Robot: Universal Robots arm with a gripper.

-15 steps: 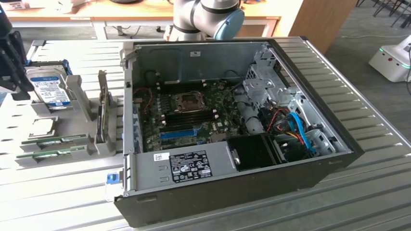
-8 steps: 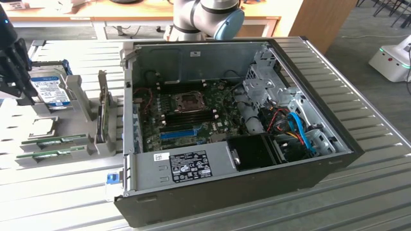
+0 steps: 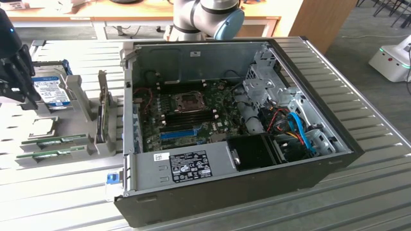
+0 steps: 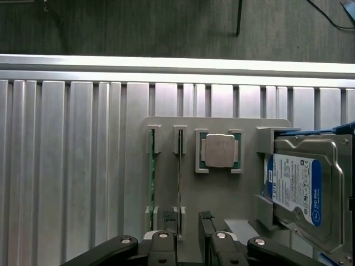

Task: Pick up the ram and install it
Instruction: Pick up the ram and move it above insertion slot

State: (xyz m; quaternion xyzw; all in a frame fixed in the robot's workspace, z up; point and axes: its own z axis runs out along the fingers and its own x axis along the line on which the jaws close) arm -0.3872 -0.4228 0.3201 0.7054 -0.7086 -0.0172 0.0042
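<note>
Two ram sticks, thin green boards, stand on edge in the slots of a grey holder plate (image 4: 222, 194). One ram stick (image 4: 151, 177) is the outer one and the other ram stick (image 4: 179, 177) stands beside it. In the exterior view they lie at the left as the upper ram stick (image 3: 55, 140) and the lower ram stick (image 3: 48, 154). My gripper (image 4: 188, 221) hovers above the plate, open, with nothing between its black fingers (image 4: 171, 223). The inner stick lies just beside one fingertip. In the exterior view the gripper (image 3: 19, 82) hangs at the far left over the holder.
A silver hard drive (image 4: 297, 188) with a blue label and a CPU (image 4: 218, 151) share the holder. The open computer case (image 3: 308, 159) occupies the ribbed metal table's middle, with its motherboard (image 3: 192, 115) and a blue slot (image 3: 176, 134) exposed. The arm's base (image 3: 205, 19) stands behind the case.
</note>
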